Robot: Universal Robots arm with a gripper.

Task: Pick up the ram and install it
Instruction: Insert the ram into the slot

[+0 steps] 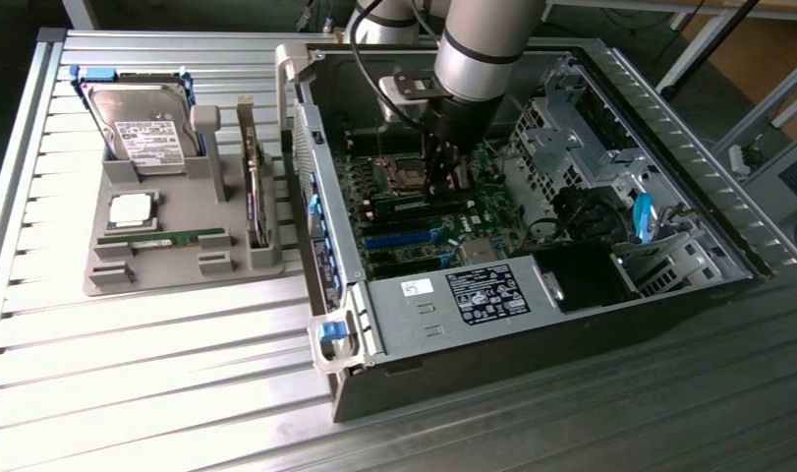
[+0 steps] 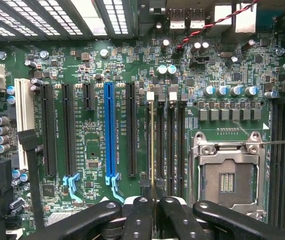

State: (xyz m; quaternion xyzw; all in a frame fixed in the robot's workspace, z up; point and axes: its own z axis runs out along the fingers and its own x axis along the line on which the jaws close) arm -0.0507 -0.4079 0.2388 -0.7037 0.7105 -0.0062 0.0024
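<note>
The gripper (image 1: 440, 183) is inside the open computer case (image 1: 712, 197), low over the motherboard (image 2: 97, 165), and its fingers (image 2: 138, 220) are clenched on the ram (image 2: 152, 145). In the wrist view the ram is seen from its thin upper edge, as a narrow yellowish line that runs straight out from between the two black fingers. It stands upright in one of the black memory slots (image 2: 170, 145), and I cannot tell if it is pressed fully down. On one side of the gripper, close to it, lies the empty CPU socket (image 2: 227, 175) with its metal frame. On the other side, a little farther, is the blue expansion slot (image 2: 109, 130), and after it more black slots of the same kind. In the exterior view the arm (image 1: 483, 44) comes down from above into the case, and the gripper hangs just over the green board near the middle. Well apart from the gripper, outside the case at the exterior view's left, a grey holder tray (image 1: 110, 280) stands on the metal table (image 1: 149, 393). In this tray lie a second ram stick (image 1: 162, 239), a square silver CPU (image 1: 132, 208) and a hard drive (image 1: 142, 123), and a dark expansion card (image 1: 256, 197) stands on its edge.
</note>
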